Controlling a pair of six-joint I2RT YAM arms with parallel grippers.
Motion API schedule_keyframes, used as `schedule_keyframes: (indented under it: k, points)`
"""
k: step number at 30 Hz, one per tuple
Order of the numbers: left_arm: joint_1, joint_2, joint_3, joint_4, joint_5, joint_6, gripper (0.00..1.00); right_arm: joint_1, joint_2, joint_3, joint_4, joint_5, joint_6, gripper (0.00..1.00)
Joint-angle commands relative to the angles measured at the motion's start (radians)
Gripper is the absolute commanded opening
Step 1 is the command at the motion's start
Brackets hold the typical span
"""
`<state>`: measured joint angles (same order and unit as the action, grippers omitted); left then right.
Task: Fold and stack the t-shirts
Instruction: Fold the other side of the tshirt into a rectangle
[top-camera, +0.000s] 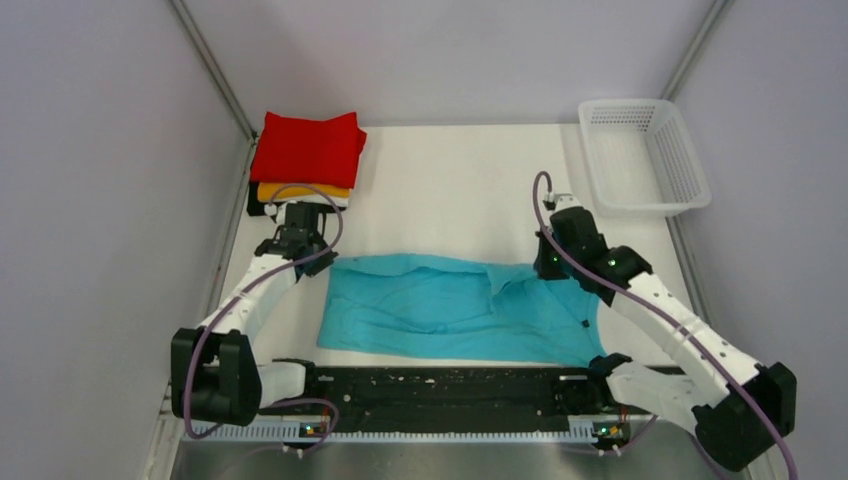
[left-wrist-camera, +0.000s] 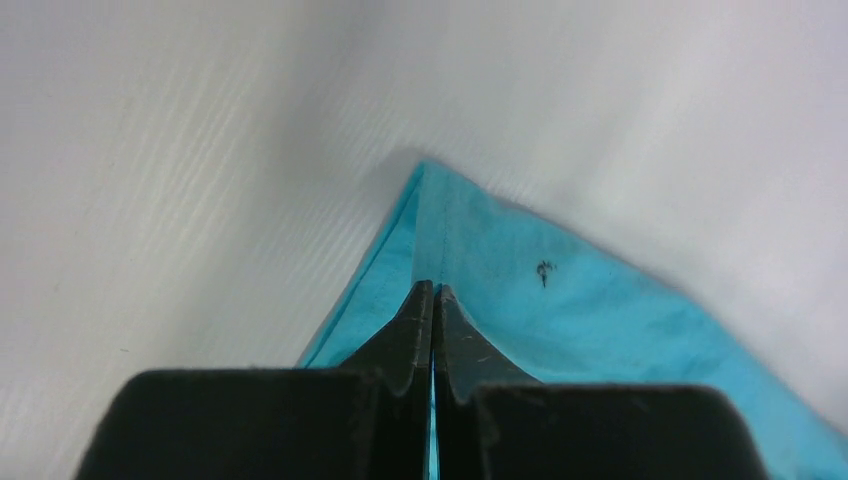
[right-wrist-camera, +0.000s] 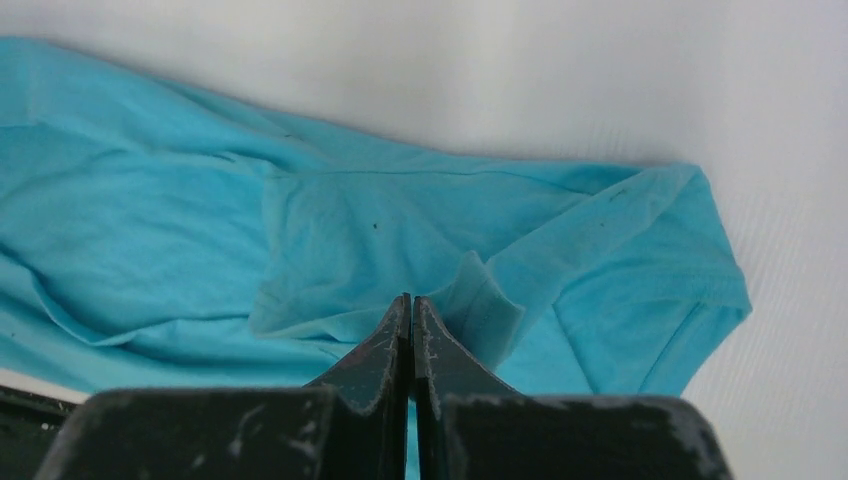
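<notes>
1. From above, the turquoise tee (top-camera: 440, 310) lay spread on the tabletop (top-camera: 450, 190), its long side running left to right. The left hand (top-camera: 312, 258) was at its far left corner and the right hand (top-camera: 546, 268) at its far right edge. The folded red shirt (top-camera: 308, 148) sat far left, nearer the left arm.
2. In the left wrist view, the left hand (left-wrist-camera: 433, 290) looked pinched tight on the turquoise tee (left-wrist-camera: 560, 290), and the corner tip poked out just ahead.
3. In the right wrist view, the right hand (right-wrist-camera: 408, 300) looked pinched tight on a fold of the turquoise tee (right-wrist-camera: 150, 200). Most of the cloth lay ahead and to the left.

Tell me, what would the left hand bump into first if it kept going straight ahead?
The turquoise t-shirt: the left hand, tips shut, appears to pinch its corner; the white table probably lies right underneath.
</notes>
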<state>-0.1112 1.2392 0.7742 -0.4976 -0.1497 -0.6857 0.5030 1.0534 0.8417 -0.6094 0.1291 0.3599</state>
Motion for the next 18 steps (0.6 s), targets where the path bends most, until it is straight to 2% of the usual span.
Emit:
schedule_keyframes:
  k: [1, 7, 13, 14, 15, 16, 18]
  points:
    - [-0.001, -0.048, -0.001, -0.024, -0.105, -0.019, 0.0, 0.033, -0.102, -0.019, -0.157, -0.002, 0.041, 0.0]
    - [0.002, -0.07, -0.009, -0.047, -0.175, -0.036, 0.0, 0.046, -0.172, -0.065, -0.194, -0.053, 0.07, 0.0]
    - [0.007, -0.018, -0.009, -0.057, -0.186, -0.05, 0.0, 0.075, -0.179, -0.153, -0.2, -0.086, 0.138, 0.02]
    - [0.007, -0.008, -0.008, -0.065, -0.193, -0.055, 0.0, 0.083, -0.179, -0.164, -0.199, -0.096, 0.147, 0.09]
    - [0.007, -0.002, -0.005, -0.072, -0.202, -0.063, 0.01, 0.098, -0.177, -0.169, -0.2, -0.106, 0.161, 0.21]
    - [0.007, 0.0, -0.002, -0.081, -0.207, -0.066, 0.11, 0.112, -0.177, -0.171, -0.202, -0.121, 0.176, 0.33]
    - [0.007, -0.006, 0.007, -0.104, -0.222, -0.074, 0.32, 0.14, -0.187, -0.176, -0.209, -0.183, 0.202, 0.45]
